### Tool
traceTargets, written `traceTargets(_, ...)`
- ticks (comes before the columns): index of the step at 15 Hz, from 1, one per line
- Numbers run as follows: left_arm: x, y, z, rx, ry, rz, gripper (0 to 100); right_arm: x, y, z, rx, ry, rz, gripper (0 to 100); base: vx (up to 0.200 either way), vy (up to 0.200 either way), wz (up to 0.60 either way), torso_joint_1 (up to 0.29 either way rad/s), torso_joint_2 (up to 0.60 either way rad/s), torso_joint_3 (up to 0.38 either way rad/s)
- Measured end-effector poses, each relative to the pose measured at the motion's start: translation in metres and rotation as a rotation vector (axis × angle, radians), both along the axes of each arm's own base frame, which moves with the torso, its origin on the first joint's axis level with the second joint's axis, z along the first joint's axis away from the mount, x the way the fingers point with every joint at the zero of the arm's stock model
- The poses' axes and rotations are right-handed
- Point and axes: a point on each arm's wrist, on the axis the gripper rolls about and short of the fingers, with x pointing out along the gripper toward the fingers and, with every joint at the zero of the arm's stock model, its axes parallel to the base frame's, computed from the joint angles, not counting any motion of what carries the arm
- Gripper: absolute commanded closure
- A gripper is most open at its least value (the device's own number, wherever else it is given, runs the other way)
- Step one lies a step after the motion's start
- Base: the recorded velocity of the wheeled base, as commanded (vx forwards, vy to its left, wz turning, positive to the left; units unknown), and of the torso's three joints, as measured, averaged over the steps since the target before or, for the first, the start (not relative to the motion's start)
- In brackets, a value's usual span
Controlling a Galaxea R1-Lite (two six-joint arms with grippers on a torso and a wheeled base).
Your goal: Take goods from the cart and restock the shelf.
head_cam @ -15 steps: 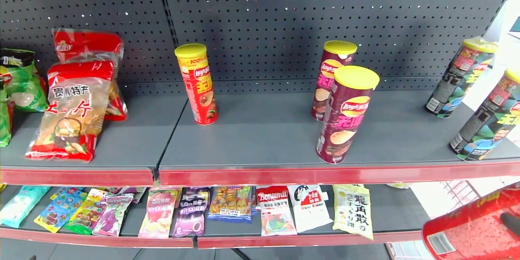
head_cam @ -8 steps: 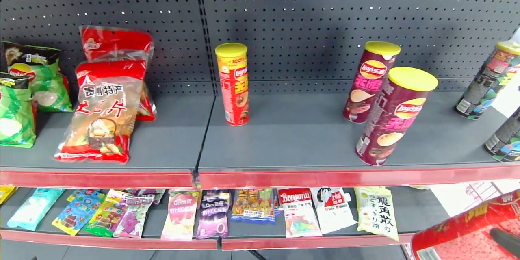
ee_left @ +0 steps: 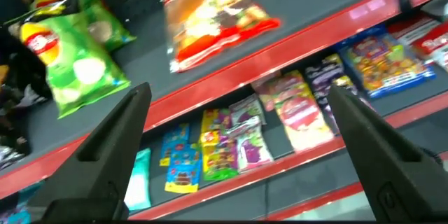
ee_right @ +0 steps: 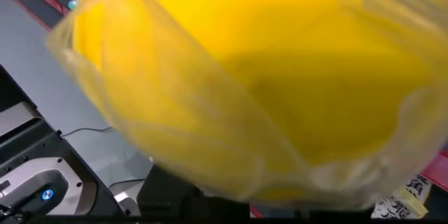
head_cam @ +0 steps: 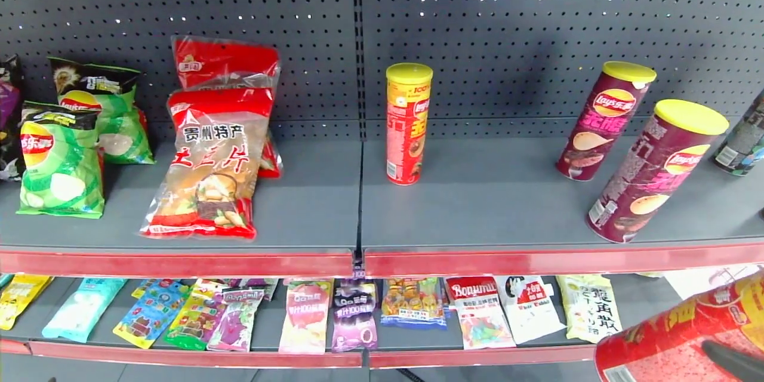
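Two shelf tiers run across the head view. On the upper shelf [head_cam: 310,215], going left to right: green chip bags [head_cam: 59,161] stand at the far left. Next come two red snack bags [head_cam: 209,161], one behind the other, the back one leaning on the panel. A red-and-yellow can [head_cam: 407,124] is upright by itself just right of the middle seam. After that there are two maroon chip cans [head_cam: 656,173] with yellow lids, the front one near the edge, and a dark can [head_cam: 743,143] cut off by the frame. The lower shelf [head_cam: 644,304] has a row of flat candy packets [head_cam: 304,322] lying side by side. In the bottom right corner, the held red can [head_cam: 674,340] sits tilted out in front of the shelves. The right gripper [head_cam: 729,361] lies dark across it, clamped on, so that can is not on a shelf yet.

The left wrist view adds the left gripper [ee_left: 241,154]. Its fingers are spread wide with nothing between them, hanging in front of the upper tier's red edge, with the candy packets framed in the gap.

The right wrist view gets the held can's yellow lid [ee_right: 245,77] end-on, under clear film, plus grey floor [ee_right: 42,63] with a thin cable [ee_right: 84,131] on it.

As for the surface, it's grey boards with red front strips [head_cam: 179,262] and a dark pegboard [head_cam: 507,24] behind.
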Motion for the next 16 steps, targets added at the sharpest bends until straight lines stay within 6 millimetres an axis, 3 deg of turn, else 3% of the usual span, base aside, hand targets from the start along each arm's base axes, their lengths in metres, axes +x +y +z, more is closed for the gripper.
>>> traceTargets(3, -0.0003, 0.0001, -0.0007, 0.001, -0.001, 0.001, 0, 0.0004, 0.0016, -0.0017, -0.005, 0.008, 0.025, 100, 0.000, 0.000, 0.00, 0.000, 0.00, 0.000)
traceTargets(9, -0.0001, 0.0002, -0.0013, 0.002, 0.003, 0.005, 0, 0.0008, 0.0019, -0.0025, -0.009, 0.012, 0.023, 100, 0.200, 0.000, 0.00, 0.002, 0.00, 0.005)
traceTargets(16, 0.0012, -0.0008, -0.0035, 0.017, 0.015, -0.019, 0, 0.0012, 0.0020, -0.0066, -0.015, 0.027, 0.023, 100, 0.000, 0.000, 0.00, 0.000, 0.00, 0.000)
